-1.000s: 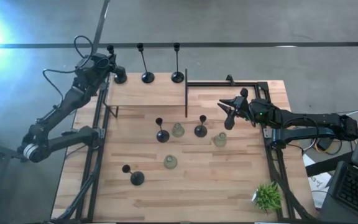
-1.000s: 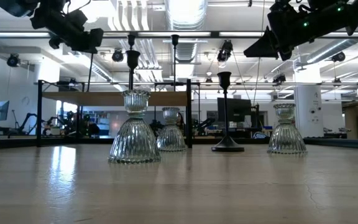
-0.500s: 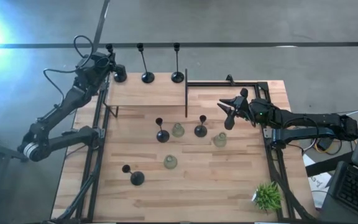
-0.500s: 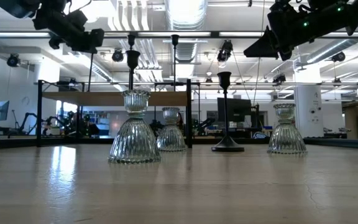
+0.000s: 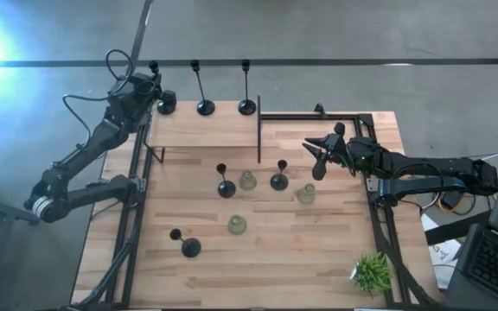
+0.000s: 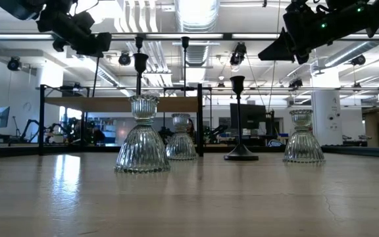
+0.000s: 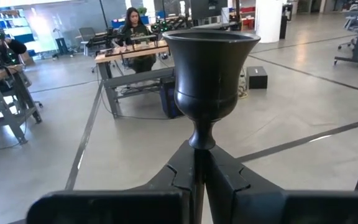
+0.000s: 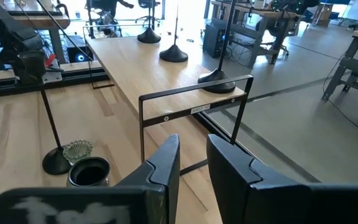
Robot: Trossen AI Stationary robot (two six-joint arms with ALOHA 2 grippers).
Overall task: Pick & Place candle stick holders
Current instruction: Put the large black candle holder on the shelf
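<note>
Three tall black candle stick holders stand in a row on the raised wooden shelf [image 5: 206, 128] at the table's far side. My left gripper [image 5: 148, 86] is shut on the leftmost one [image 5: 164, 102], whose cup [image 7: 210, 68] fills the left wrist view. Three short black holders [image 5: 225, 188] [image 5: 279, 180] [image 5: 188, 246] and three squat clear glass holders [image 5: 247, 180] [image 5: 306, 193] [image 5: 237, 225] stand on their bases on the table. My right gripper [image 5: 318, 158] hovers open and empty above the table's right part, right of the holder group. My left gripper pinches the leftmost tall holder's thin stem [image 7: 199, 163] between its two fingers, just below the cup. The fingers come level from the table's left side and lie across the stem. The holder is upright, its round base [image 5: 167, 108] at the shelf's far left end.
A black metal frame [image 5: 318, 115] borders the shelf's right end and the table's right side. A small green potted plant [image 5: 372, 272] stands at the near right corner. Bare wood lies at the table's near middle and on the shelf in front of the tall holders.
</note>
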